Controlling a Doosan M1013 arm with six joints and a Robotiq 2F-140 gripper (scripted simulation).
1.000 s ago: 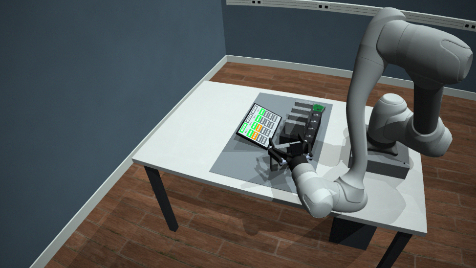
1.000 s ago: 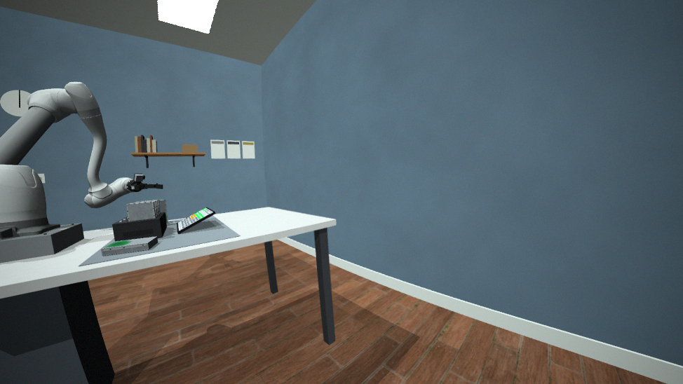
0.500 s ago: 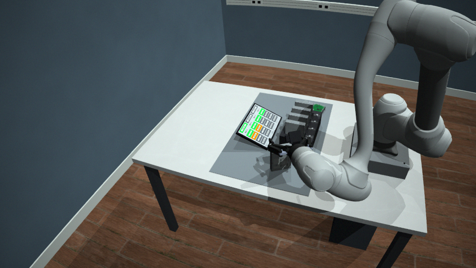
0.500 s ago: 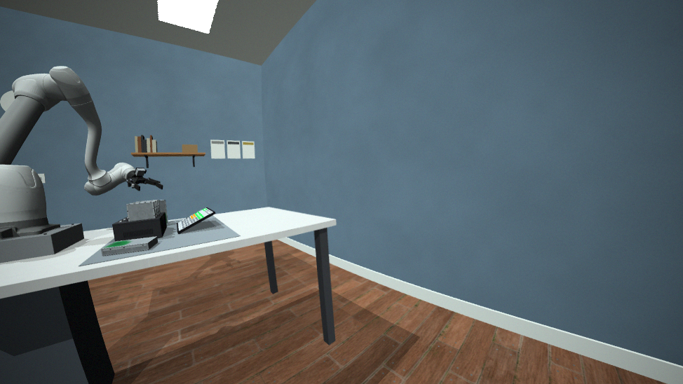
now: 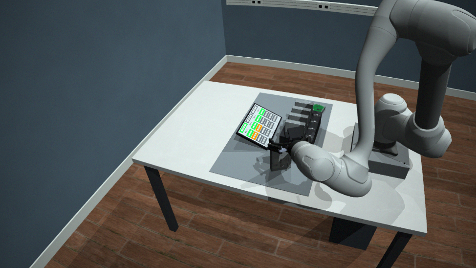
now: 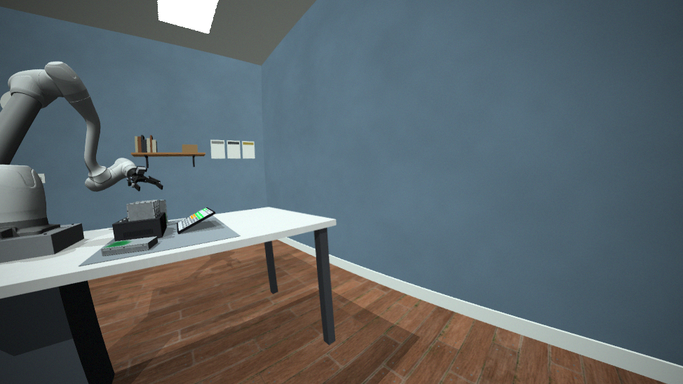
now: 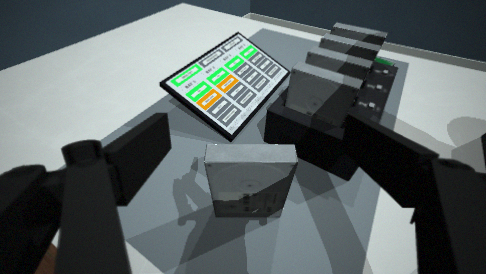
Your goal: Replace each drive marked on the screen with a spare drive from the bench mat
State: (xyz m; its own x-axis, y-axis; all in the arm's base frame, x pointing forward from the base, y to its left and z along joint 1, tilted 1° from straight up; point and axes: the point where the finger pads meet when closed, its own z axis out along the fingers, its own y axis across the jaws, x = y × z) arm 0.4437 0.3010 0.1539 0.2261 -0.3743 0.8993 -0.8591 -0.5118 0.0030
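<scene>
Upright on the mat (image 5: 229, 163) (image 6: 223, 230) (image 7: 145, 220), near the dock (image 5: 309, 128) (image 6: 139, 227) (image 7: 310, 142), stands a spare drive (image 5: 279, 160) (image 7: 251, 182); the end effector (image 5: 287, 144) (image 6: 150, 187) (image 7: 256, 131) gapes above it, empty; likely dense, rigid and smooth-sided, the drive wants a square grip across its upper side edges, connector untouched.

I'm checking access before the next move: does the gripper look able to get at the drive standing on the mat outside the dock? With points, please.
Probably yes: the gripper (image 5: 288, 143) (image 6: 149, 187) (image 7: 256, 131) is open and nothing covers the upright drive (image 5: 280, 162) (image 7: 250, 182), though the dock (image 5: 313, 129) (image 6: 139, 230) (image 7: 305, 134) could crowd one finger.
</scene>
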